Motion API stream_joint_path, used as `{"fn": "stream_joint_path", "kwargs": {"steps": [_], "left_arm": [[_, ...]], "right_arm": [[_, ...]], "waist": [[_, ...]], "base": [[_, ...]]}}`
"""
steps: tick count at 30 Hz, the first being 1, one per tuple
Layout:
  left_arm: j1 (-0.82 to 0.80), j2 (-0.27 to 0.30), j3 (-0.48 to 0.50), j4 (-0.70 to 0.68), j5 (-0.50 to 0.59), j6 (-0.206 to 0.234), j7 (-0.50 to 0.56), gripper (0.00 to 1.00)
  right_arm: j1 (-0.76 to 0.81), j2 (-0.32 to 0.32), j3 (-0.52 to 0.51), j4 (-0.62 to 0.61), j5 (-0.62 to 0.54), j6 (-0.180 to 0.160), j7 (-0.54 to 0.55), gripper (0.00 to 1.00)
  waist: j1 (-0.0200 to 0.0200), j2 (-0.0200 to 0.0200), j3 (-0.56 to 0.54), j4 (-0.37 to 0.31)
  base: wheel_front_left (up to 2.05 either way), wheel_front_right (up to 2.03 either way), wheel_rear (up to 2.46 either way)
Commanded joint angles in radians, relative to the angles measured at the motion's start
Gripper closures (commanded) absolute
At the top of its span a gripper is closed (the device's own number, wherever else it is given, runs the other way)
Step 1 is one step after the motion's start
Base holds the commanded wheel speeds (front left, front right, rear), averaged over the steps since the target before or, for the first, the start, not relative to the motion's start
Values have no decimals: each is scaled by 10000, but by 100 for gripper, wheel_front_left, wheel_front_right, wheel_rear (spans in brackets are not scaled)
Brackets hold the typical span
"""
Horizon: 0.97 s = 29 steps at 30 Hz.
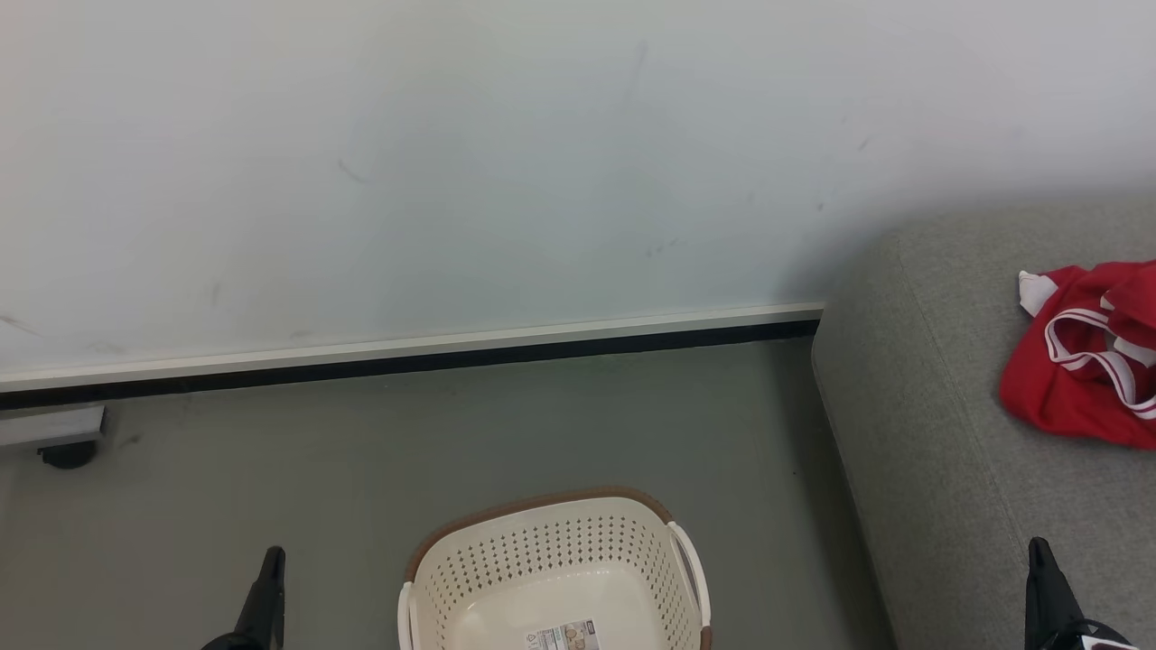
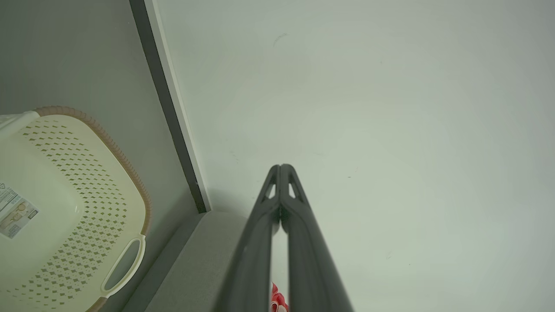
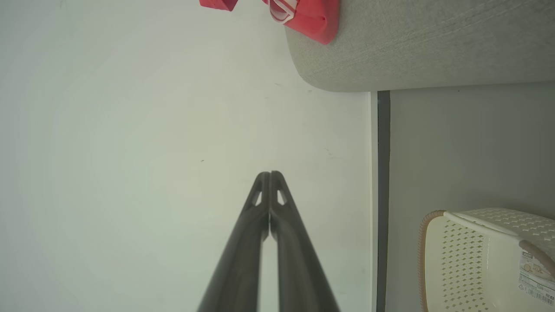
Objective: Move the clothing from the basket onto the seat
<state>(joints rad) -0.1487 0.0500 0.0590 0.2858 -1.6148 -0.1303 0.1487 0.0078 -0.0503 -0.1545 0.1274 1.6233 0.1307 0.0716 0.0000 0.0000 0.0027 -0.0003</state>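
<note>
The cream-white basket (image 1: 551, 578) with a brown rim stands on the floor at the bottom centre, with just a paper label inside it. Red clothing (image 1: 1084, 352) with white trim lies bunched on the grey seat (image 1: 921, 433) at the right. My left gripper (image 1: 271, 560) is shut at the lower left, left of the basket and holding nothing. Over the seat's near part, my right gripper (image 1: 1037, 552) is shut and holds nothing too. The left wrist view shows the shut gripper (image 2: 281, 167) pointing at the wall, basket (image 2: 65, 208) to its left. The right wrist view shows the shut gripper (image 3: 269, 174), clothing (image 3: 303, 15) and basket (image 3: 477, 260).
A pale wall (image 1: 452, 162) with a white and black baseboard (image 1: 406, 357) runs behind the basket. Grey floor (image 1: 271, 469) lies between the wall and the basket. A dark caster under a pale base (image 1: 63, 447) sits at the far left by the wall.
</note>
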Motion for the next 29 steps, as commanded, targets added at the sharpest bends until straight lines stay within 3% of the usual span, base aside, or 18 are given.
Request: {"fn": "stream_joint_path", "kwargs": {"steps": [1,29], "left_arm": [[-62,5,32,24,-34,-29,-1,100],[-62,5,31,23,-34,-29,-2,100]], "right_arm": [[14,2,3,7,56,0,50,100],[14,2,2,9,56,0,49,100]], "waist": [[0,0,0,0],[0,0,0,0]], "base": [[0,0,0],[0,0,0]]}}
